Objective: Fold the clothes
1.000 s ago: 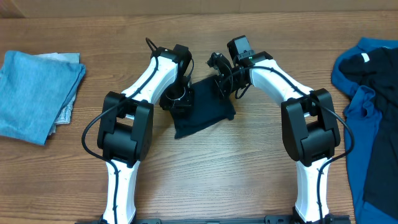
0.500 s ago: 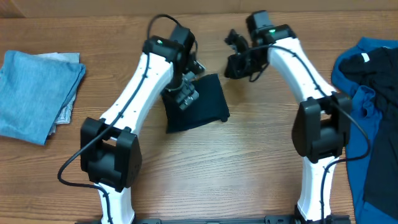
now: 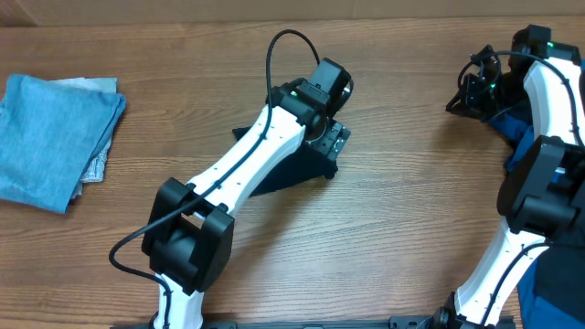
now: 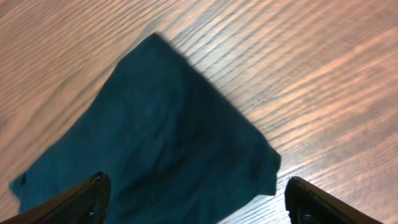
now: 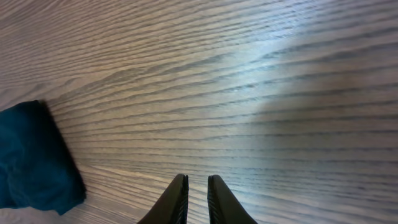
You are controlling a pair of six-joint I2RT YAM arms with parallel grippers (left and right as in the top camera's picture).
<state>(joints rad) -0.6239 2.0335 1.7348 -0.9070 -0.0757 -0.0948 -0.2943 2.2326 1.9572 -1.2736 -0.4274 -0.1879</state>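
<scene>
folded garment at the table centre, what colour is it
Plain, very dark navy garment, near black; it shows best in the left wrist view.

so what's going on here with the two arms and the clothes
Two robot arms are folding clothes on a wooden table. The left gripper hangs wide open over a folded dark garment in the middle of the table, holding nothing. The right gripper, fingers nearly together and empty, is out at the right by a heap of unfolded clothes. A folded light blue stack lies at the far left.
</scene>
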